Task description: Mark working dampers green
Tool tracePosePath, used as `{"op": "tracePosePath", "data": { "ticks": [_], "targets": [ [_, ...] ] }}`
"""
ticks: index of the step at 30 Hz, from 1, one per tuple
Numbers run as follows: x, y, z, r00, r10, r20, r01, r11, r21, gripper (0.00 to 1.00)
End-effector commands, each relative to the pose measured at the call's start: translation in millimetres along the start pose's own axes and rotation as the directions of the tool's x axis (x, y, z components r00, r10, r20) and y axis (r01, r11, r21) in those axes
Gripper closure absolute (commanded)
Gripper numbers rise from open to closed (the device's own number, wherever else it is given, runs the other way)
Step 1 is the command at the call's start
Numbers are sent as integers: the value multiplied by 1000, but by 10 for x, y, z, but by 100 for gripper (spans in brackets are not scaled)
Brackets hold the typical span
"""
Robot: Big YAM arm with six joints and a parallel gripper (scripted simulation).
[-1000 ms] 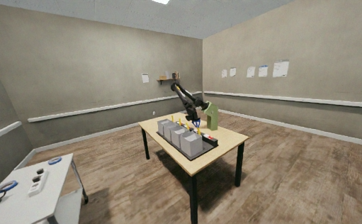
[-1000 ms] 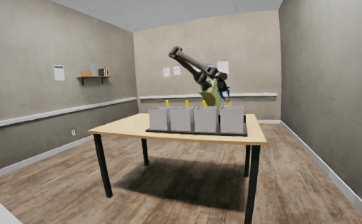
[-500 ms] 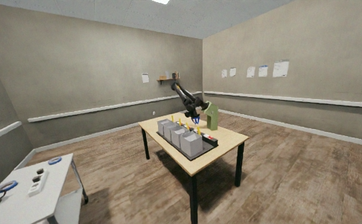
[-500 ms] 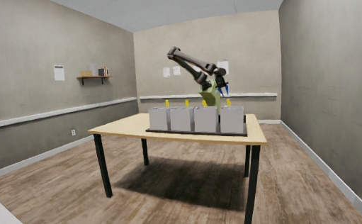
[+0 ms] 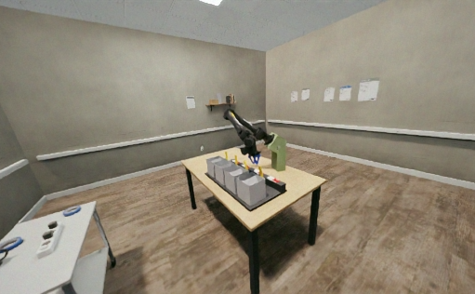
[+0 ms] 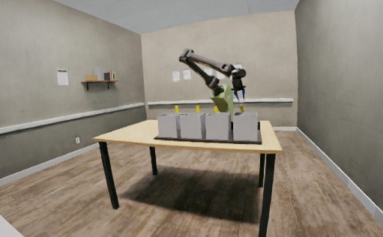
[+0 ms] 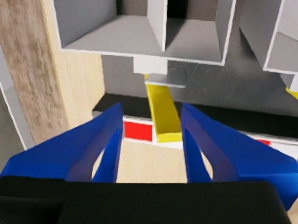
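Observation:
Four grey box dampers [image 5: 252, 190] [image 6: 245, 127] stand in a row on a dark tray [image 5: 256, 207] [image 6: 206, 140], each with a yellow lever [image 5: 260, 171] [image 6: 241, 109] [image 7: 162, 112] on the robot's side. My gripper [image 5: 255, 159] [image 6: 240, 95] [image 7: 151, 112] with blue fingers is open. It hangs just above the lever of the end damper [image 7: 109, 3], a finger on either side with gaps and no grip. That damper's slider [image 5: 275, 180] [image 7: 137, 129] shows red beside the lever.
The green robot base [image 5: 279, 153] [image 6: 224, 98] stands on the wooden table [image 5: 302, 179] [image 6: 139, 135] behind the sliders. The table's edge lies close to the end damper. A white side table [image 5: 28, 260] with small items stands far off.

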State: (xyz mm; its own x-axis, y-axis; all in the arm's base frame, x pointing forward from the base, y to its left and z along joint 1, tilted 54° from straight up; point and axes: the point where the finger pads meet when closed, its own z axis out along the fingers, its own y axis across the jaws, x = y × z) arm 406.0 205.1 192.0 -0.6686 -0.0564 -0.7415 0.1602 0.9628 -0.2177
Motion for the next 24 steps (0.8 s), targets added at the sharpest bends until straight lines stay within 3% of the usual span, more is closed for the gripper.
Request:
{"op": "tracePosePath", "data": {
  "ticks": [1,7,10,17,18,24],
  "targets": [
    [-230,182,-116,1000,21,-1,-21,1000,23,64],
    [-710,410,-193,1000,22,-2,-21,990,142,64],
    [-843,474,-216,1000,20,0,-20,984,175,64],
    [-789,375,-263,1000,18,-3,-17,984,180,64],
    [-954,413,-335,999,44,18,-46,986,163,64],
    [-905,439,-284,999,37,12,-38,985,168,64]
  ]
}}
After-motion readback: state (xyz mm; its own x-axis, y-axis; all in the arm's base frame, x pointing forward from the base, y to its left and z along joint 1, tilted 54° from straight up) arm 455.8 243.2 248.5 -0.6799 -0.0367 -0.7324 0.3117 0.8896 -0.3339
